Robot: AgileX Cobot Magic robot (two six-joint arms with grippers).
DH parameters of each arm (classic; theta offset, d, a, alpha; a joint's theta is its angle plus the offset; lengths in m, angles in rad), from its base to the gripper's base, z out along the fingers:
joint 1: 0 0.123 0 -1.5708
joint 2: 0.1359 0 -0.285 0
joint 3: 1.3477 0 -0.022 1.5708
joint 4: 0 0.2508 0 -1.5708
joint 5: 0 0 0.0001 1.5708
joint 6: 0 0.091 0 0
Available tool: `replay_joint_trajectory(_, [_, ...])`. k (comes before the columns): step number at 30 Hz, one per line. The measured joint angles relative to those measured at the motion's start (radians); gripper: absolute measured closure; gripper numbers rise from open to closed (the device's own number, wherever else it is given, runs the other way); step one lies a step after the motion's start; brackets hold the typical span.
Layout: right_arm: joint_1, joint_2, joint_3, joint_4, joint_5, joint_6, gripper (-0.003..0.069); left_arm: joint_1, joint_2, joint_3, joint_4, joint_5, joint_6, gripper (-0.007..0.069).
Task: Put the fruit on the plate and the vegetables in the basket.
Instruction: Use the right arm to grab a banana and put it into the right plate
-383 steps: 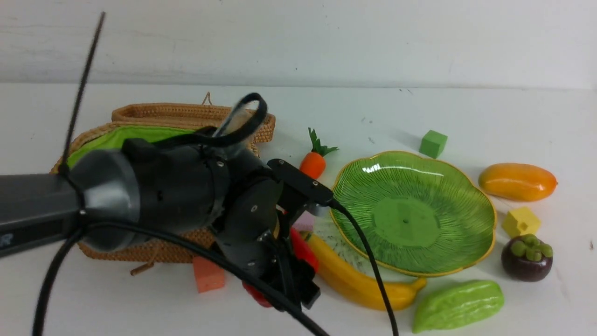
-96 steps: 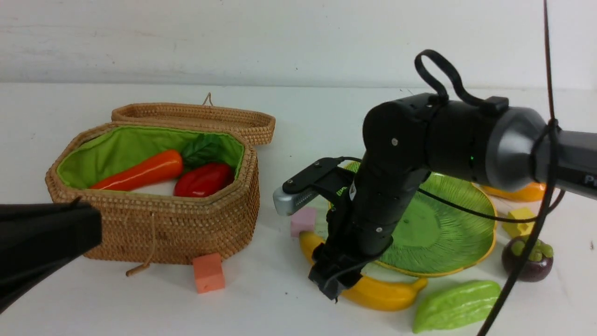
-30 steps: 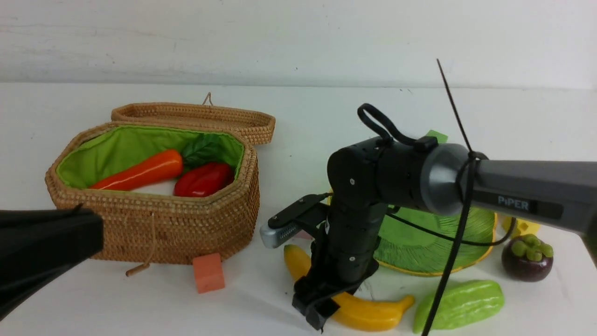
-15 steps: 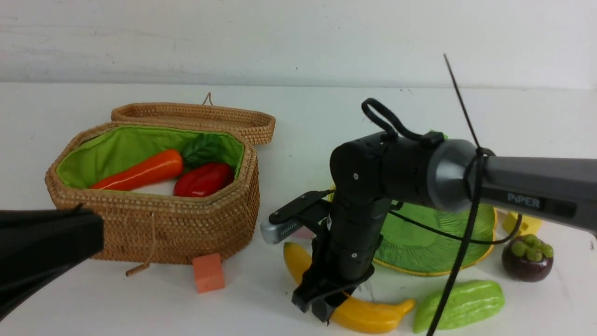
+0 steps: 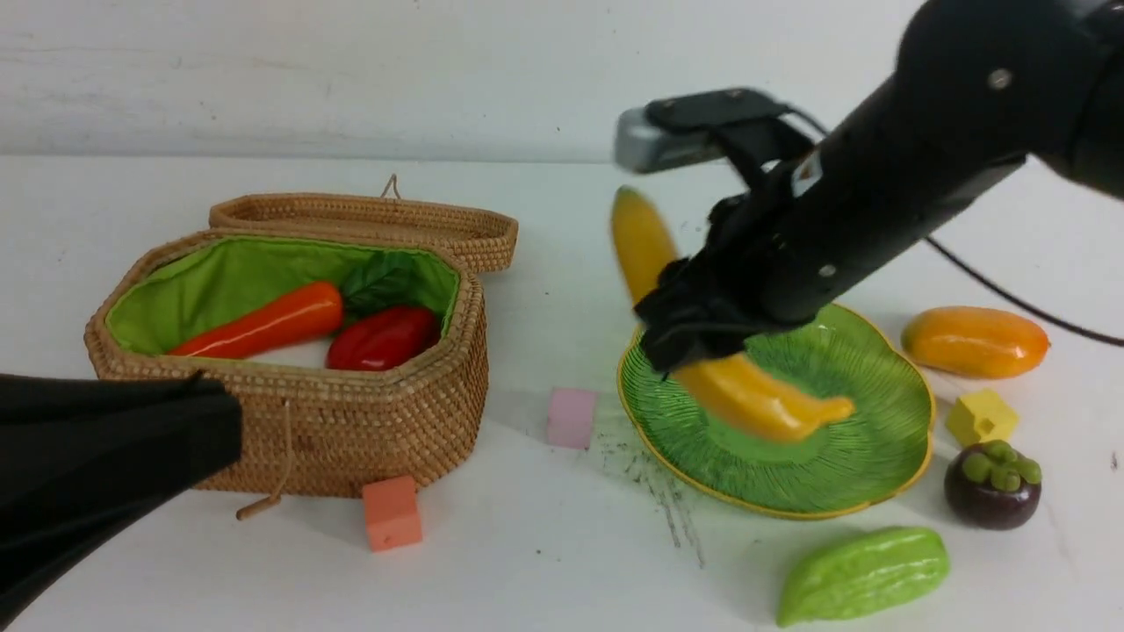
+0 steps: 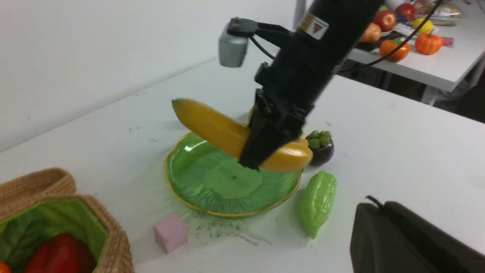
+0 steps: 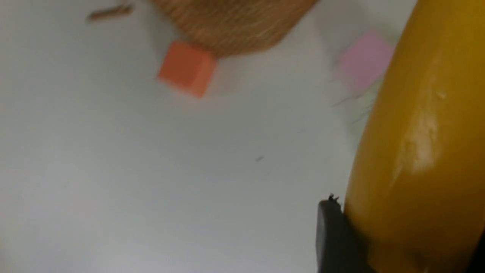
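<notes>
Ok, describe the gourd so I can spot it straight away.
Find the big green plate on the right. Just in front of it, toward the robot, lies the gourd. It is light green, ridged and pointed, unlike the round purple mangosteen beside it.

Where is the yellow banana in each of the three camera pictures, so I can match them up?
Front view: the banana is right of centre, tilted, held above the plate by the right gripper.
Left wrist view: banana in the middle, slanting over the plate.
Right wrist view: banana close up, filling one side.
Shared landmark: the pink cube on the table, visible in all three.
</notes>
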Motion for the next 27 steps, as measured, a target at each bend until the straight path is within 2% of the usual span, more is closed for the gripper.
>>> replay_joint_trajectory(4, [-0.134, 0.085, 0.0, -0.001, -0.11, 0.008, 0.0349, 0.0, 0.026, 0.0, -0.107, 0.0, 0.065, 0.0637])
replay_joint_trajectory(6, [-0.169, 0.14, 0.0, 0.018, -0.132, 0.004, 0.0349, 0.0, 0.034, 0.0, -0.129, 0.0, 0.074, 0.0637])
replay_joint_trajectory(13, [-0.183, 0.293, 0.003, 0.069, -0.216, -0.046, 0.0344, 0.0, 0.041, 0.0, -0.136, -0.001, 0.08, 0.0636])
replay_joint_trajectory(15, [-0.183, 0.302, 0.003, 0.085, -0.255, -0.073, 0.0297, 0.0, 0.041, 0.0, -0.136, -0.001, 0.08, 0.0636])
replay_joint_trajectory(17, [-0.183, 0.305, 0.003, 0.09, -0.269, -0.083, 0.02, 0.0, 0.041, 0.0, -0.136, -0.001, 0.08, 0.0634])
replay_joint_trajectory(18, [-0.183, 0.305, 0.003, 0.091, -0.269, -0.083, 0.02, 0.0, 0.041, 0.0, -0.136, -0.001, 0.08, 0.0634])
replay_joint_trajectory(19, [-0.183, 0.305, 0.003, 0.092, -0.262, -0.086, 0.0122, 0.0, 0.041, 0.0, -0.136, -0.001, 0.08, 0.0634])
replay_joint_trajectory(21, [-0.183, 0.3, 0.003, 0.092, -0.232, -0.086, 0.0018, 0.0, 0.041, 0.0, -0.136, -0.001, 0.08, 0.0634])
replay_joint_trajectory(24, [-0.183, 0.276, 0.003, 0.092, -0.183, -0.086, -0.0009, 0.0, 0.041, 0.0, -0.136, 0.001, 0.082, 0.0634])
replay_joint_trajectory(27, [-0.183, 0.207, 0.003, 0.074, -0.094, -0.054, 0.0038, 0.0, 0.041, 0.0, -0.136, 0.009, 0.083, 0.0634])
